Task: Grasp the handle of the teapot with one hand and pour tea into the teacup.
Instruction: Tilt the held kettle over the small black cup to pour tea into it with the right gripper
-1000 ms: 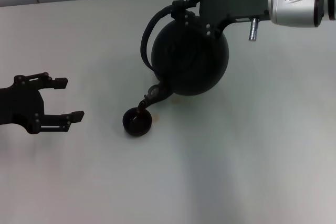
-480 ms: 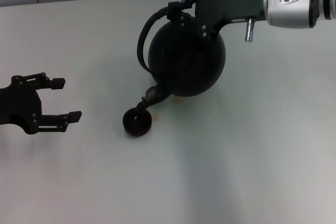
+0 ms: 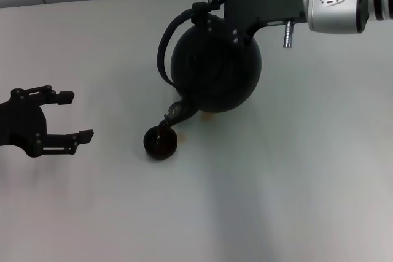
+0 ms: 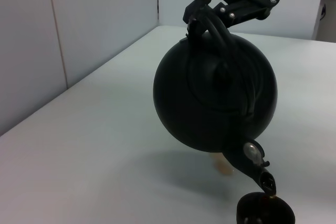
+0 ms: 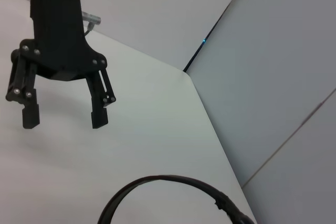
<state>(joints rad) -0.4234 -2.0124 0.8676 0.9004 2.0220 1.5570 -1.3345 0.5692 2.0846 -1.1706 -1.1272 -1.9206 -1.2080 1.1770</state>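
The right gripper (image 3: 212, 13) has slid a touch further toward the left side of the desk (image 3: 307, 182) since a second ago, carrying the teapot (image 3: 215, 75) with it, and the left gripper (image 3: 69, 115) has eased back a shade toward the left edge. Right now the pot hangs off the desk toward the far edge, tipped forward with its spout aimed down at the teacup (image 3: 161, 143), which sits near the desk's middle, directly under the spout tip. In the left wrist view the spout mouth sits just above the teacup's rim, and a reddish bit shows at the lip, so I judge the pour itself is the step in hand, likely under way; how full the cup is, I can't make out. A small tan spot lies on the desk under the pot. The right jaws are clenched on the handle (image 3: 169, 44) near its top, where the arch meets the pot's upper side, and that grip carries the whole weight. The left jaws are released, spread wide, holding nothing, hovering over the left edge well apart from the cup. What the next move calls for, as I read it: hold the tilt steady over that tiny target, then roll the pot back upright before the cup overflows.
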